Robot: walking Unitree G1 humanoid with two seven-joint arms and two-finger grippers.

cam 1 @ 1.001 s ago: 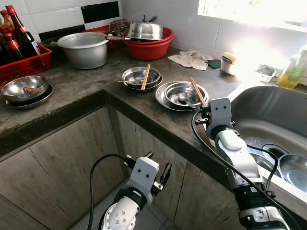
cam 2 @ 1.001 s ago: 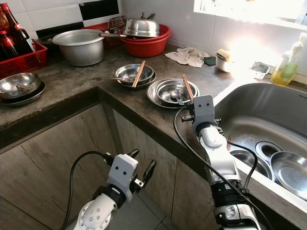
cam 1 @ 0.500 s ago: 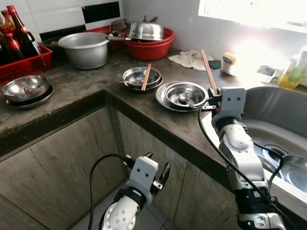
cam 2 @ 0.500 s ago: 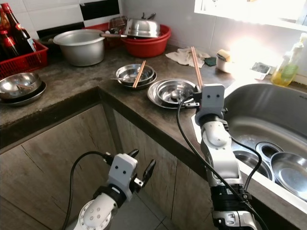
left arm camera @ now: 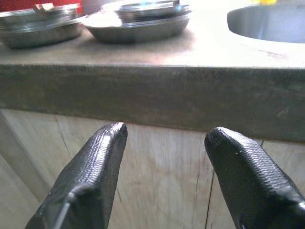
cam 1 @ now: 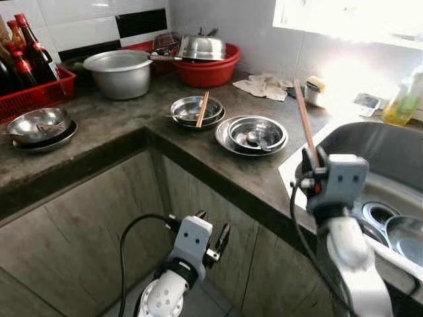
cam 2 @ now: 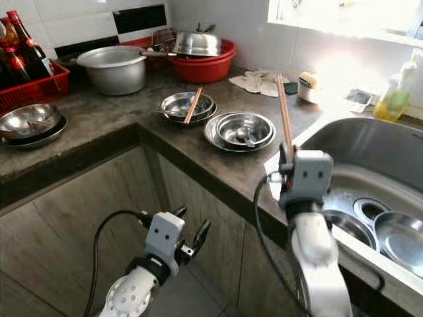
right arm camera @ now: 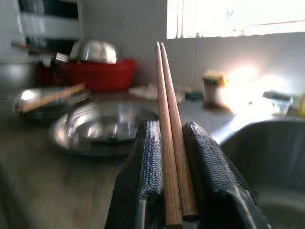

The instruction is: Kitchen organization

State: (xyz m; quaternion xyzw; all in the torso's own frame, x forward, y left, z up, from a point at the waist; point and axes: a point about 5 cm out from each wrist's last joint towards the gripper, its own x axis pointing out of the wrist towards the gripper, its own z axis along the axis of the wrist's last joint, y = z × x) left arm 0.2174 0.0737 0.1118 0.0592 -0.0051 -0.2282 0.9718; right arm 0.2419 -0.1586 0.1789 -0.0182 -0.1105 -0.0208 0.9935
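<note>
Left eye view, counter and sink, listed left to right.

Red crate (cam 1: 41, 94) with dark bottles (cam 1: 30, 56), far left by the tiled wall. Stacked steel bowls (cam 1: 38, 127) in front of it. Large pot (cam 1: 121, 71) further back. Red basin (cam 1: 210, 68) holding a steel lid, against the wall. Bowl (cam 1: 193, 109) mid-counter, one chopstick pair (cam 1: 201, 109) lying across its rim. Steel plate with nested bowl (cam 1: 254, 135) just beside it. Cloth (cam 1: 266, 86) near the back wall.

Left gripper (cam 1: 210, 232): low before the cabinet front, fingers apart, holding nothing.

Right gripper (right arm camera: 167, 157): raised over the counter edge beside the sink (cam 1: 386, 148), fingers clamped on chopsticks (cam 1: 305, 122), which point forward away from the gripper, tilted slightly up.

Soap bottle (cam 1: 404, 98) at far right behind the sink. Steel bowl (cam 2: 402, 239) inside the sink.
</note>
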